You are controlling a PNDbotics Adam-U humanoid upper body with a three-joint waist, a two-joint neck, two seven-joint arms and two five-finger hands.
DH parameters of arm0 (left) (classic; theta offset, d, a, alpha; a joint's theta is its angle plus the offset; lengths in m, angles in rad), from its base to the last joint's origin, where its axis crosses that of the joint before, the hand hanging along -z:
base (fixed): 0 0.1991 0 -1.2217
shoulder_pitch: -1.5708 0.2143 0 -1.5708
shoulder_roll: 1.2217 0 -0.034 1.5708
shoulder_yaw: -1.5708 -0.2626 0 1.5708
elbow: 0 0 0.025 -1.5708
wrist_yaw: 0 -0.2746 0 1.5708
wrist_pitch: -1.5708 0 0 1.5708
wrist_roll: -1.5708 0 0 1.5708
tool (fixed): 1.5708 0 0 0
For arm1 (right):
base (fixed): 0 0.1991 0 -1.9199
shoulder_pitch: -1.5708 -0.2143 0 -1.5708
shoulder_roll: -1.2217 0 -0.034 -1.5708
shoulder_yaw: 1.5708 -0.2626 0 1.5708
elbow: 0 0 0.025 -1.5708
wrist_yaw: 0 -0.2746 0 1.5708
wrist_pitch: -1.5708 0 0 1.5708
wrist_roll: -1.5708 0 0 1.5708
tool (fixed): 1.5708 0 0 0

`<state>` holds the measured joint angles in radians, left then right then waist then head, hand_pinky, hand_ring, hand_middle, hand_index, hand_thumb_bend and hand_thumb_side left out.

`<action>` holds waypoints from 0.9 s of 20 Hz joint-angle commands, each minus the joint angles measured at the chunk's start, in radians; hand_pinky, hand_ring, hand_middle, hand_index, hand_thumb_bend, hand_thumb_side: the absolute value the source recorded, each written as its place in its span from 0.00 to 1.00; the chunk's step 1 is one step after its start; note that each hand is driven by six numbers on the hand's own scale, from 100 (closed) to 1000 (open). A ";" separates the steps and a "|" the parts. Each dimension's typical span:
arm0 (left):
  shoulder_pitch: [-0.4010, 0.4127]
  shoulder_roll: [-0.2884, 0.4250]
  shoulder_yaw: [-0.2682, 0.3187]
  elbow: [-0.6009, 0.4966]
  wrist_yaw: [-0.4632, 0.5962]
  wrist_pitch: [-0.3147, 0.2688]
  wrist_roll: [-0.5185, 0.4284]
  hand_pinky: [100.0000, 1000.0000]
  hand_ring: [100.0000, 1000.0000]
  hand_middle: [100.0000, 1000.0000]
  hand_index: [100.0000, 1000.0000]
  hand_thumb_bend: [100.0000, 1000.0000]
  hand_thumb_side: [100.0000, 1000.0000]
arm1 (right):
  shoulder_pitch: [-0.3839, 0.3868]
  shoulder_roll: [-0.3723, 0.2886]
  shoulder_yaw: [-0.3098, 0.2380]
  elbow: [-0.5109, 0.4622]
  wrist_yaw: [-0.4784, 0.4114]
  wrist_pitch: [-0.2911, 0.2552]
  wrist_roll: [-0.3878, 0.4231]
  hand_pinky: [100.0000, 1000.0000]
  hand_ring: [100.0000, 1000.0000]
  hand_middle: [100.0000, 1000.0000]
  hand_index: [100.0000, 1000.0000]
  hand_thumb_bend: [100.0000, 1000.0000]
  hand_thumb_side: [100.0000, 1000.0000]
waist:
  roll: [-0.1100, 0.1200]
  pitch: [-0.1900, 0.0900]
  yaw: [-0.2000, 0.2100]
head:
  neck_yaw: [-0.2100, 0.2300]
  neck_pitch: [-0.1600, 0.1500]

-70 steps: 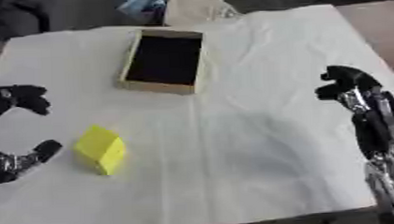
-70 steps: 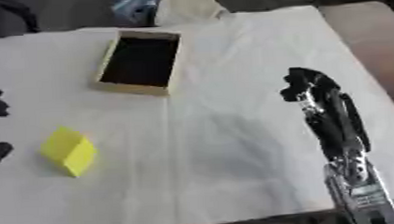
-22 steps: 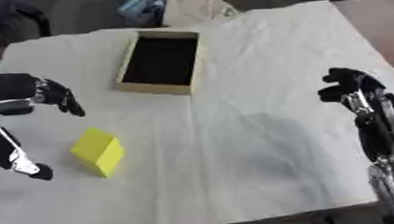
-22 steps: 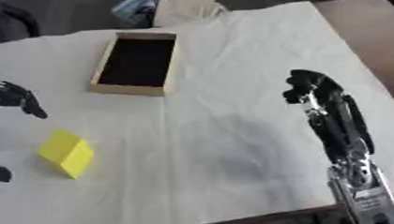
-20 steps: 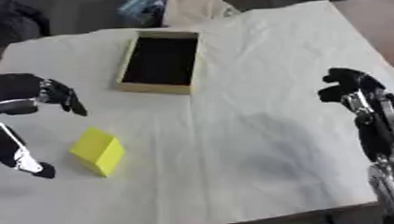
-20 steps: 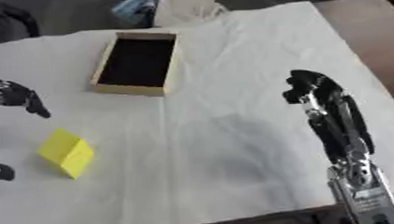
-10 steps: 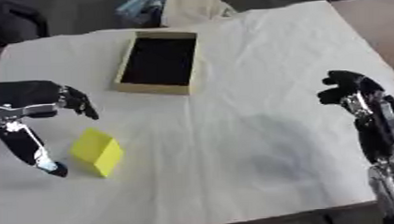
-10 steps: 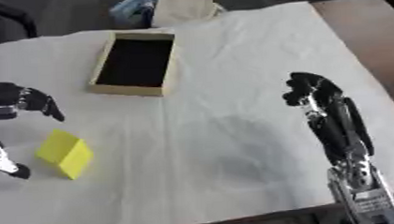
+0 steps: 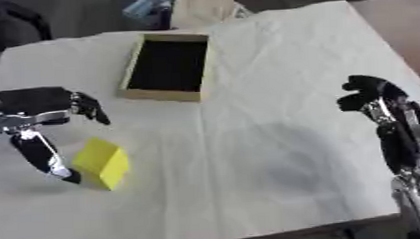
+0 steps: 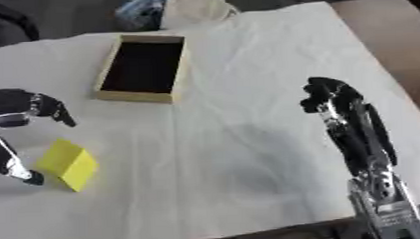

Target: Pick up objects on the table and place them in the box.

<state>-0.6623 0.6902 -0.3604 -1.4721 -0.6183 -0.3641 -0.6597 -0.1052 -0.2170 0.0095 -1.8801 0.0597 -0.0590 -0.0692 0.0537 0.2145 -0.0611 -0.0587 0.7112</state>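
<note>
Yellow block near table's left edge looks light, rigid; take opposite flat faces. Left hand open beside it, empty.

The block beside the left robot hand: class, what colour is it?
The block is plain yellow, clearest in the left eye view.

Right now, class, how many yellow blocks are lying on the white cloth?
1. The yellow block lies near the cloth's left side, nearer than the box, just right of the left hand. None other shows.
</note>
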 commanded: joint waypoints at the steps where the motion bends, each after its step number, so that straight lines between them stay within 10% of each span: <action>1: -0.026 0.005 0.003 0.009 -0.010 -0.006 0.002 0.81 0.72 0.68 0.81 0.72 0.18 | -0.006 -0.009 0.001 -0.011 0.001 -0.001 0.003 0.62 0.59 0.63 0.74 0.35 0.74 | -0.001 -0.019 -0.001 | 0.000 0.001; 18: -0.042 -0.030 0.001 0.071 0.013 -0.042 -0.058 0.73 0.56 0.49 0.65 0.58 0.09 | -0.007 -0.009 0.004 -0.010 0.001 -0.001 0.006 0.62 0.58 0.63 0.74 0.35 0.74 | -0.004 -0.017 -0.005 | -0.001 0.005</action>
<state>-0.6858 0.6430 -0.3761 -1.3943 -0.6105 -0.3909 -0.7103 -0.1052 -0.2167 0.0128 -1.8801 0.0597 -0.0572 -0.0660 0.0531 0.2135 -0.0668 -0.0588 0.7123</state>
